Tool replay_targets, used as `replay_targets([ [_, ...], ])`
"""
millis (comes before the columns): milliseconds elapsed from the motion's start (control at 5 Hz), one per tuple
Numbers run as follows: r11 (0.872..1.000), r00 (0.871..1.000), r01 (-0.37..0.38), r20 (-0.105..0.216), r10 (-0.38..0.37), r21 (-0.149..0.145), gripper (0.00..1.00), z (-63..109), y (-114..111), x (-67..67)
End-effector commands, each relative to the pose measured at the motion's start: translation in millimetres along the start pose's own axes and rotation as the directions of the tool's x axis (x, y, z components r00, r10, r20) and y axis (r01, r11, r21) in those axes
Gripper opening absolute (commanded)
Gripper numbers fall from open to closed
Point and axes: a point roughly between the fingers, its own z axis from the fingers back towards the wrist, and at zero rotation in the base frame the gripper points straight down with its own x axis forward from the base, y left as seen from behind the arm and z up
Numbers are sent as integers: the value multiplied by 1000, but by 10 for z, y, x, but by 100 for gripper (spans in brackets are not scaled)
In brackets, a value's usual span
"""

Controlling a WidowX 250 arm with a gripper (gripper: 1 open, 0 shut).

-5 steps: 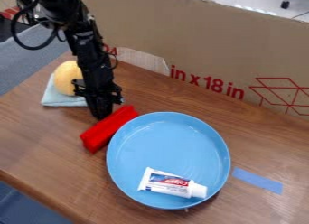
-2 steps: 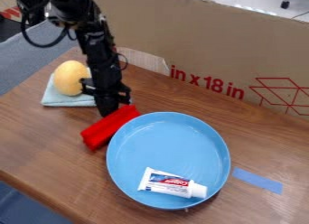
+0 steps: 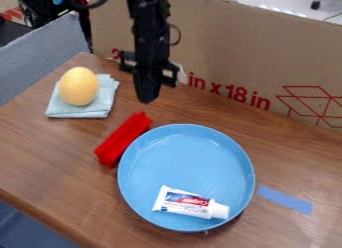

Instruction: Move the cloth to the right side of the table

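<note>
The cloth (image 3: pixel 70 107) is a small pale blue-green folded square lying on the left part of the table (image 3: pixel 297 152). A yellow egg-shaped object (image 3: pixel 79 86) rests on top of it. My gripper (image 3: pixel 146 91) hangs raised above the table, to the right of the cloth and apart from it. Its fingers point down and are shut, with nothing between them. The black arm rises from it toward the top of the view.
A red block (image 3: pixel 120 139) lies between the cloth and the round blue plate (image 3: pixel 225 150). A toothpaste tube (image 3: pixel 191 203) lies in the plate. A blue tape strip (image 3: pixel 285 201) is at the front right. A cardboard box (image 3: pixel 254 67) with red print lines the back.
The gripper has lifted off from beside the cloth and red block and moved up and to the right. The cloth and yellow object stayed in place; the red block shifted slightly.
</note>
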Motion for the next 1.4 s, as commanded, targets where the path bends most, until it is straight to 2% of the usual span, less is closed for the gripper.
replay_targets([
  [0,997,993,65,100,-69,46,0,342,-266,106],
  [200,998,995,60,81,-63,33,0,193,-297,-11],
  [400,997,995,65,78,-68,36,0,320,-301,-151],
  [600,996,992,76,94,-80,38,0,260,-360,-235],
  [800,994,989,100,109,-104,42,100,301,-540,-314],
  [1000,997,990,76,114,-79,28,100,247,-581,-401],
  [1200,998,992,58,109,-60,14,100,198,-471,-422],
])
